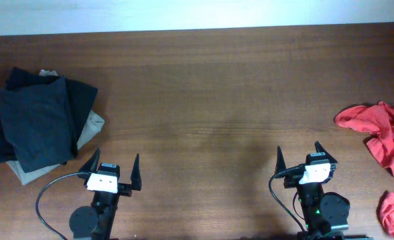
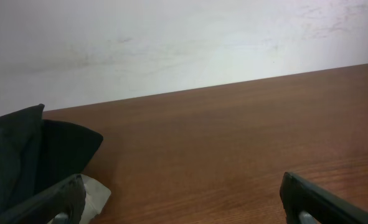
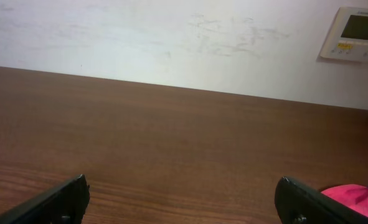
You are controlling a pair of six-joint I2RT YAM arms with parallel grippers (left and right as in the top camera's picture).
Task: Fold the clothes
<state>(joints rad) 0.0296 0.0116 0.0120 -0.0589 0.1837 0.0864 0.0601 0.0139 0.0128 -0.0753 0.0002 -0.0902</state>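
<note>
The red-orange T-shirt [image 1: 383, 137] lies crumpled at the table's right edge, partly out of the overhead view; its print is hidden. A corner of it shows at the lower right of the right wrist view [image 3: 357, 198]. My right gripper [image 1: 299, 157] is open and empty near the front edge, left of the shirt and apart from it; its fingers also show in the right wrist view [image 3: 180, 199]. My left gripper [image 1: 113, 163] is open and empty at the front left, also seen in the left wrist view [image 2: 180, 199].
A stack of folded dark navy garments [image 1: 40, 120] on a beige garment [image 1: 93, 127] sits at the left, just behind the left gripper, and shows in the left wrist view [image 2: 28, 149]. A wall panel [image 3: 357, 34] hangs behind the brown wooden table [image 1: 203, 100].
</note>
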